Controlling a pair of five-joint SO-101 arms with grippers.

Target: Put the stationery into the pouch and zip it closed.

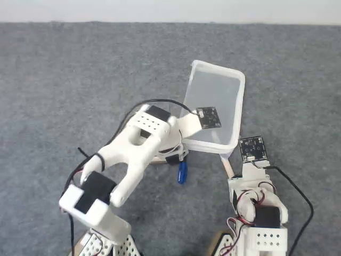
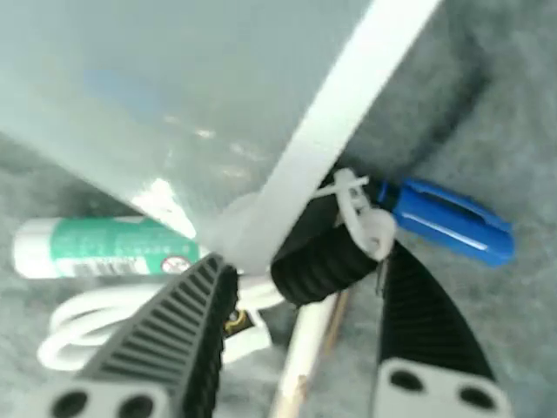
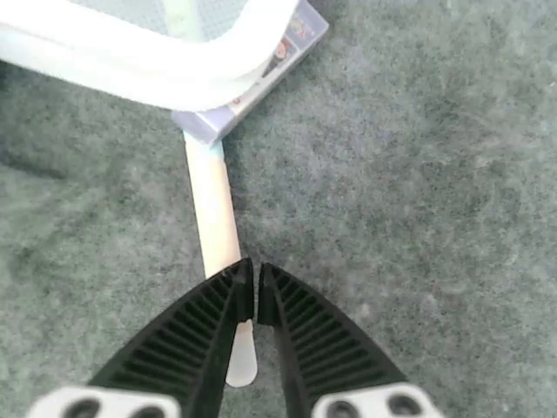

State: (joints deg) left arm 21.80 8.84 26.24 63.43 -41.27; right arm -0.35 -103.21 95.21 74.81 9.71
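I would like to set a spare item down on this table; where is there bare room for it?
Bare grey surface lies left of the pouch, beyond the left arm, and to the pouch's right. Crowded: the pouch's near edge, where the left gripper, blue pen, green tube and wooden stick bunch together.

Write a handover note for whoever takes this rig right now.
Left gripper: jaws open at a corner of the pouch.
Right gripper: jaws shut over the wooden stick.
Blue pen, glue stick and small box lie on the table at the pouch edge.
Done: nothing visibly inside.
Left to do: load everything, then zip shut.
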